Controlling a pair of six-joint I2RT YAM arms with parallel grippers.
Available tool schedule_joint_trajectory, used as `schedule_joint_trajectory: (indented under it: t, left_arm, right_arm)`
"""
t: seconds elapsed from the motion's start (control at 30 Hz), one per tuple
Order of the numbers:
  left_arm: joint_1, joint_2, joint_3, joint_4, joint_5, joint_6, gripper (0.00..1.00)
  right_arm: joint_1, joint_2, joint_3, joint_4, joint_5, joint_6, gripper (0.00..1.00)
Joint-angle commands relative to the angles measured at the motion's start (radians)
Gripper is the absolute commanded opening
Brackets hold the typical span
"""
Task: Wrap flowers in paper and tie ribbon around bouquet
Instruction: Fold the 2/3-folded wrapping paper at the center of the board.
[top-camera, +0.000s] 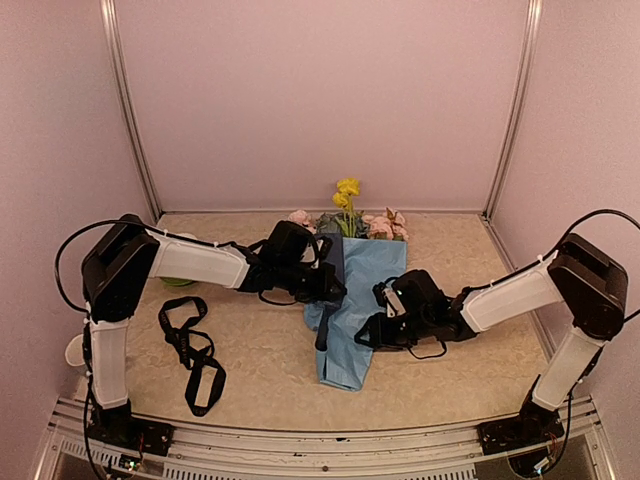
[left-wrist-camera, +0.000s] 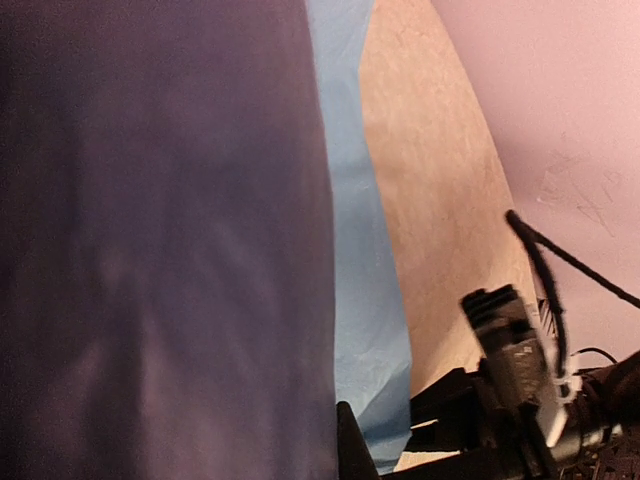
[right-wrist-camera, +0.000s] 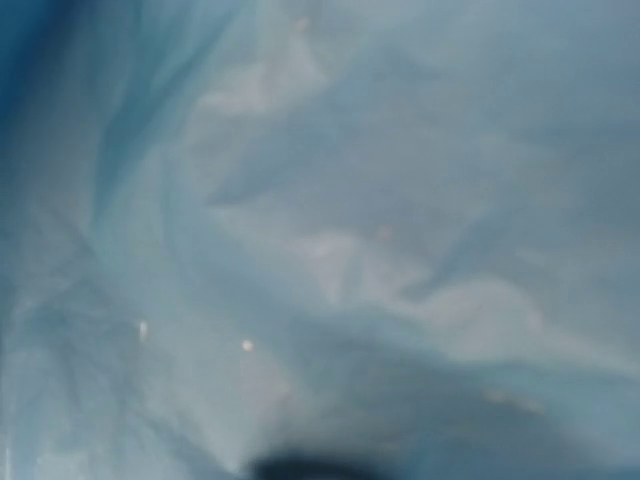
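The light-blue paper (top-camera: 368, 262) lies mid-worktop (top-camera: 260, 360), folded around the flowers (top-camera: 350, 212), whose heads stick out toward the far edge. The left gripper (top-camera: 332, 288) is pressed together at the paper's navy left fold. The right gripper (top-camera: 380, 300) rests on the paper's right side, and it is partly open. The black ribbon (top-camera: 190, 350) lies loose near the left edge.

The left claw (top-camera: 333, 289) is clamped shut, the right claw (top-camera: 378, 308) partly open, both low.
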Motion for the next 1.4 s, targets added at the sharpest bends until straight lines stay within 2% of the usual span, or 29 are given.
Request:
schedule_joint_trajectory:
  t: [0.0, 0.2, 0.3, 0.37, 0.43, 0.53, 0.63, 0.77, 0.97, 1.17, 1.37]
  left_arm:
    - [0.009, 0.079, 0.061, -0.091, 0.068, -0.031, 0.00]
    - [0.025, 0.083, 0.061, -0.083, 0.084, -0.037, 0.00]
    - [0.025, 0.079, 0.052, -0.071, 0.084, -0.042, 0.00]
    - [0.027, 0.075, 0.043, -0.059, 0.084, -0.044, 0.00]
    - [0.030, 0.072, 0.033, -0.045, 0.090, -0.050, 0.00]
    - [0.039, 0.053, -0.001, -0.002, 0.102, -0.077, 0.00]
    - [0.050, -0.010, -0.061, 0.042, 0.081, -0.094, 0.00]
    - [0.070, -0.127, -0.161, 0.073, 0.047, -0.104, 0.00]
    - [0.058, -0.263, -0.242, 0.073, 0.020, -0.104, 0.00]
    - [0.030, -0.236, -0.194, 0.094, 0.098, -0.138, 0.00]
    - [0.037, -0.168, -0.096, 0.092, 0.064, -0.149, 0.00]
  right_arm:
    - [0.014, -0.060, 0.006, -0.109, 0.090, -0.009, 0.40]
    - [0.020, -0.206, 0.015, -0.320, 0.208, -0.031, 0.50]
    - [0.068, -0.283, 0.084, -0.468, 0.374, -0.071, 0.51]
    - [0.111, -0.288, 0.136, -0.515, 0.429, -0.110, 0.49]
    - [0.124, -0.283, 0.119, -0.397, 0.314, -0.146, 0.35]
    - [0.123, -0.217, 0.037, -0.074, 0.004, -0.144, 0.19]
    - [0.124, -0.061, 0.090, 0.004, -0.178, -0.135, 0.10]
    - [0.123, 0.099, 0.149, 0.082, -0.300, -0.121, 0.07]
    - [0.122, 0.264, 0.207, -0.006, -0.295, -0.068, 0.05]
    - [0.122, 0.288, 0.184, -0.018, -0.265, -0.047, 0.04]
    - [0.125, 0.264, 0.163, 0.026, -0.247, -0.053, 0.03]
